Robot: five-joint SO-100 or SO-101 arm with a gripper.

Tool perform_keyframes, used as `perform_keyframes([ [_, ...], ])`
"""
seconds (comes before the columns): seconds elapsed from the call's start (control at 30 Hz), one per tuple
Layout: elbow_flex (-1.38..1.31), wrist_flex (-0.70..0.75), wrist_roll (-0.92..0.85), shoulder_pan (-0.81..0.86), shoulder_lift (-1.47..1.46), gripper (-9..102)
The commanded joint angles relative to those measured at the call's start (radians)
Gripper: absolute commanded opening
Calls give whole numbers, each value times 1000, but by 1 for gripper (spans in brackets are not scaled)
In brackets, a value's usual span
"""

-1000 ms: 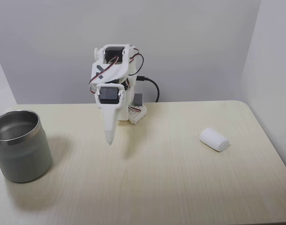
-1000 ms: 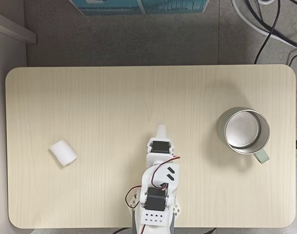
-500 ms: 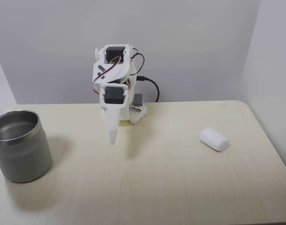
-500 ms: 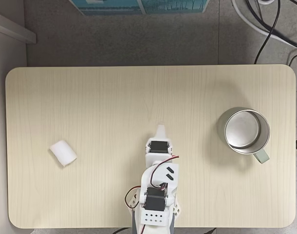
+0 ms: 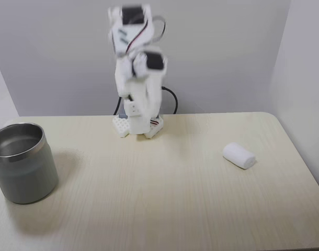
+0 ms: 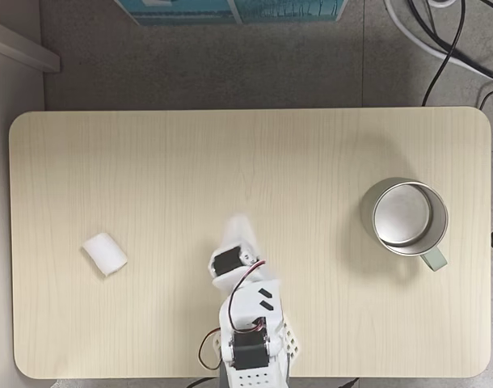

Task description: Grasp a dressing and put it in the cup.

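The dressing (image 5: 239,155) (image 6: 105,253), a small white roll, lies on the pale wooden table (image 5: 149,209), at the right in a fixed view and at the left in the top-down fixed view. The cup (image 5: 29,178) (image 6: 368,212), a squat steel tumbler, stands upright at the opposite side of the table. My white arm stands raised over its base, blurred by motion. My gripper (image 5: 144,117) (image 6: 234,224) hangs in front of the base, far from both the dressing and the cup. The blur hides how its jaws stand.
The arm's base (image 5: 138,128) sits at the table's back edge in a fixed view, with a black cable (image 5: 172,99) behind it. Grey walls close in at the back and right. Cables (image 6: 448,48) lie on the floor beyond the table.
The arm has lifted and swung: the gripper moved up from its low pose over the table and turned toward the dressing's side. The dressing and cup have not moved.
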Motion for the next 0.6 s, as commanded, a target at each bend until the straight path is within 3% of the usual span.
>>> perform_keyframes([
  [0.0, 307, 112, -54, -84, 167, 6],
  [0.13, 554, 270, -149, -183, 385, 9],
  [0.27, 736, 440, -281, -287, 617, 21],
  [0.57, 724, 443, -419, -528, 879, 33],
])
